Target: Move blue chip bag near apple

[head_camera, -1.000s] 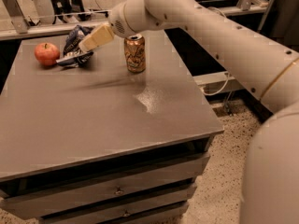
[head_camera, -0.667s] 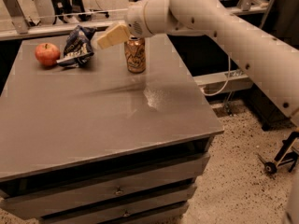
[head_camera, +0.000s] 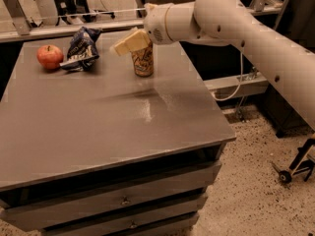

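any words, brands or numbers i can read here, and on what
Blue chip bag: white lettering, too blurred to read.
Can: printed markings, too blurred to read.
Apple, table: no text.
Gripper, in the air at the can's top left: no text.

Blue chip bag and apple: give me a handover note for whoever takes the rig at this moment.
The tool hangs over the table, just left of the can top in the picture, apart from the bag, with nothing seen in it.
The blue chip bag lies at the table's far left, right beside the apple; whether they touch is unclear.
Done: the bag looks placed near the apple.
Left: probably only drawing the arm away, minding the can.
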Available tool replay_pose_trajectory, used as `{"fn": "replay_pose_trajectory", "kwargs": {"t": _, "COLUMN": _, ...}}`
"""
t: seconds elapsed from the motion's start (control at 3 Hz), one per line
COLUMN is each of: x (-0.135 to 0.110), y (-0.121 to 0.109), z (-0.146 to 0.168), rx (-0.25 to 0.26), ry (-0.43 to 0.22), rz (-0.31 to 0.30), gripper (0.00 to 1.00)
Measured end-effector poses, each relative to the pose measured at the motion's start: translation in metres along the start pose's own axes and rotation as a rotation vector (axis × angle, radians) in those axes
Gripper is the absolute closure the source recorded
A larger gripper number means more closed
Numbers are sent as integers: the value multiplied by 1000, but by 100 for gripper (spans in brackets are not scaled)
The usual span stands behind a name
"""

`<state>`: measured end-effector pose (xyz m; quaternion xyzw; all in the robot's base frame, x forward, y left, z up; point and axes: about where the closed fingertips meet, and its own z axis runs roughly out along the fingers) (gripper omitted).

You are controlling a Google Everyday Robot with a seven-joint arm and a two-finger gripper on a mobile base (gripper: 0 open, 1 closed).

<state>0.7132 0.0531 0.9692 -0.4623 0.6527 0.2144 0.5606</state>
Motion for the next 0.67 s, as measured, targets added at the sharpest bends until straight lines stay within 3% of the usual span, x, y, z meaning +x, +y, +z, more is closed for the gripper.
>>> {"fn": "replay_pose_trajectory", "kwargs": {"t": 0.33, "x": 12, "y": -15, "z": -32, "rx": 45, "ry": -15, "rz": 9, "gripper": 0}}
{"fn": "replay_pose_trajectory", "kwargs": {"t": 0.67, "x": 7, "y": -33, "z": -98, "rx": 126, "ry": -46, "rz": -5, "gripper": 0}}
